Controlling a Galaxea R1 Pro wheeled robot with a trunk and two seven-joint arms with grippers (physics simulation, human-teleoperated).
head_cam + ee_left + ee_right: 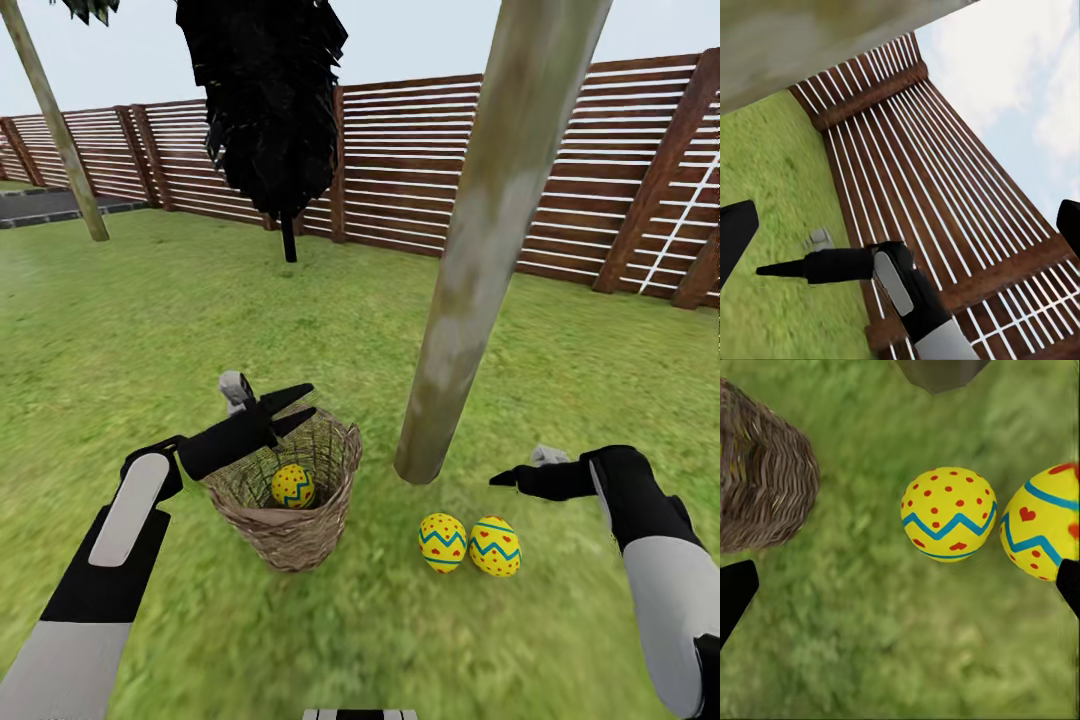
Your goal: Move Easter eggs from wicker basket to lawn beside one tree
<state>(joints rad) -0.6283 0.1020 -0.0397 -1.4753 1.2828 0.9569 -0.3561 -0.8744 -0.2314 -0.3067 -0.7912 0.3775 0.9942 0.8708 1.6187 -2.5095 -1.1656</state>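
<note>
Two Easter eggs [443,542] [495,546] lie side by side on the lawn [120,330] by the tree [470,300]. One egg [293,486] sits in the wicker basket [290,535]. My left end effector [296,407] hangs open above the basket, holding nothing. My right end effector [503,479] is open and holds nothing too.

Brown fence of horizontal wooden slats [450,170] on thick darker posts, closing off the far side from edge to edge. In front of the fence, flat mottled green lawn [130,320], evenly lit, with no hard shadows. Just before the fence, near its middle, a column-shaped tree with black foliage and a thin dark stem [265,100]. Towards the fence's left end, a slim, leaning pale trunk [60,130] beside a dark paved strip [50,205]. Above the fence, pale hazy blue-grey sky [150,50].
</note>
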